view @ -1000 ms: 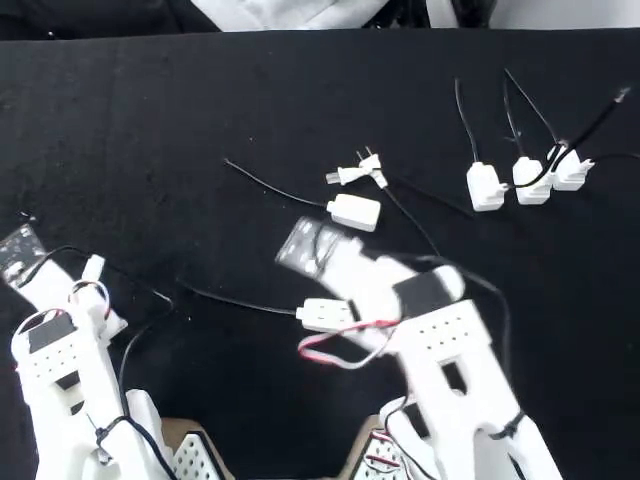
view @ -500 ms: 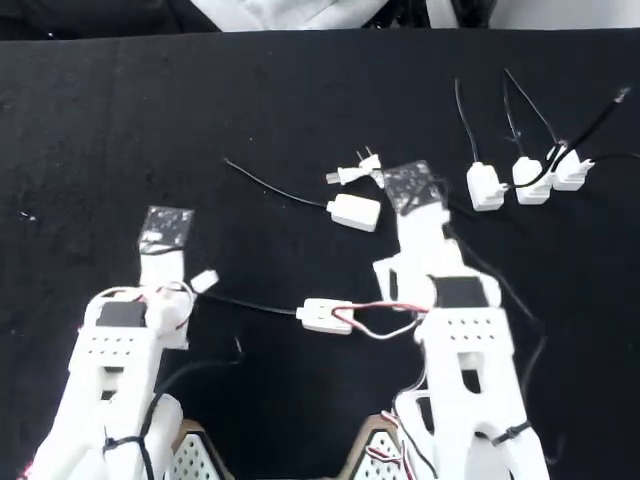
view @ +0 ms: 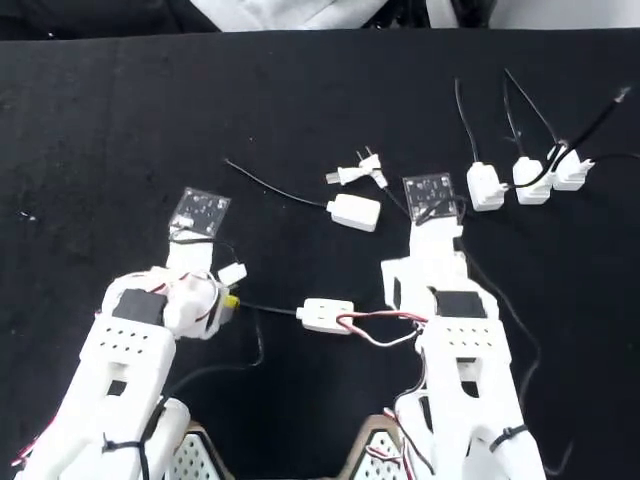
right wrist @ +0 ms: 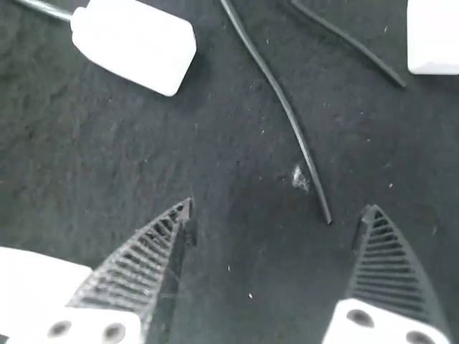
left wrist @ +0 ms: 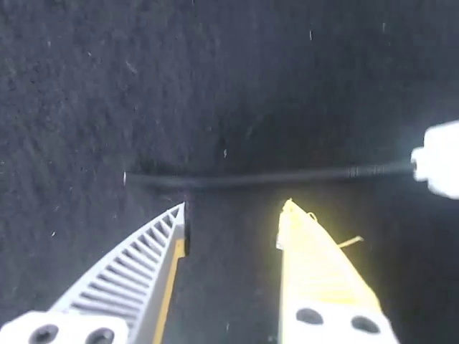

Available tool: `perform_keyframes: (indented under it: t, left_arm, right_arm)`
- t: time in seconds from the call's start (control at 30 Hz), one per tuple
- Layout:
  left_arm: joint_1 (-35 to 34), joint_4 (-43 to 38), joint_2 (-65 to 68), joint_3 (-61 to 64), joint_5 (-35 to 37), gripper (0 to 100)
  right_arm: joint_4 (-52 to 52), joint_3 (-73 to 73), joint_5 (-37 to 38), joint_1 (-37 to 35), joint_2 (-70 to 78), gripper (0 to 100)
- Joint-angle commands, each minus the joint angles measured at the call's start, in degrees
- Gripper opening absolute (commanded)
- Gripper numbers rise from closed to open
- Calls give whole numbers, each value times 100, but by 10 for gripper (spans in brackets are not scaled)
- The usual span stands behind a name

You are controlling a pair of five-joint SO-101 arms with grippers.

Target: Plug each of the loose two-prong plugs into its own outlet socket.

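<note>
You've got a black desk [view: 100, 120] across the frame. Left arm [view: 130, 350] sits lower left, with its square left wrist board [view: 200, 212] left of centre. Right arm [view: 462, 345] sits lower right, with its right wrist board [view: 430, 197] right of centre. Loose white plugs [view: 357, 172], prongs bare, lie above centre. Upper socket block [view: 353, 212] sits just below them, its thin cable running to the upper left. Lower socket block [view: 325, 315] lies between the arms. Three white blocks [view: 531, 182] line up at upper right, with black cables [view: 462, 110] running up from them.
</note>
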Motion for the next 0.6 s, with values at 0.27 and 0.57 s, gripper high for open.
perform_keyframes:
  t: [0.27,0.57]
  left_arm:
    - [787,-53,2444,-1385,536,199]
    - [892,-149,3516,-1833,545,198]
  right_arm:
    - [-114,-4,-62,79,-127,339]
    - [-114,4,-26,79,-127,339]
